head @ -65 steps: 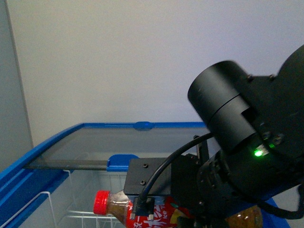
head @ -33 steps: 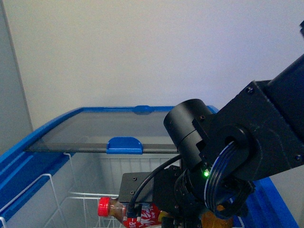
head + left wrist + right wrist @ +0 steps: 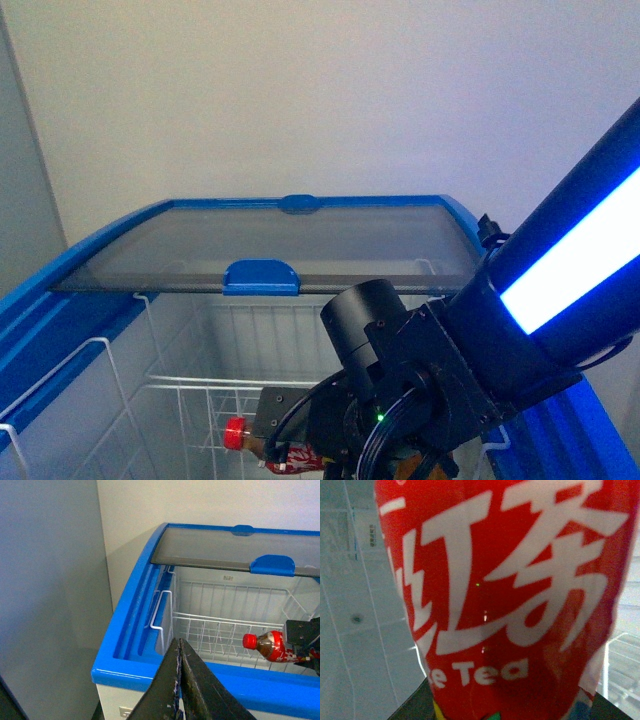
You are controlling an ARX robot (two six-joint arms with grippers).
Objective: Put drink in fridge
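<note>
The drink (image 3: pixel 258 440), a clear bottle of brown liquid with a red cap and red label, lies sideways in my right gripper (image 3: pixel 300 455), which is shut on it down inside the open fridge (image 3: pixel 110 290). It also shows in the left wrist view (image 3: pixel 267 645), above a white wire basket (image 3: pixel 210 630). In the right wrist view its red label (image 3: pixel 500 595) with white characters fills the picture; the fingers are hidden. My left gripper (image 3: pixel 179 680) is shut and empty, outside the fridge's blue front rim (image 3: pixel 150 672).
The curved glass lid (image 3: pixel 290 250) with its blue handle (image 3: pixel 262 277) covers the far half of the fridge. A wire basket (image 3: pixel 200 410) hangs inside. A grey wall (image 3: pixel 50 590) stands beside the fridge. My right arm (image 3: pixel 540 300) crosses the near right.
My right arm has gone down into the fridge with the drink. The bottle now sits lower, level with the wire basket.
</note>
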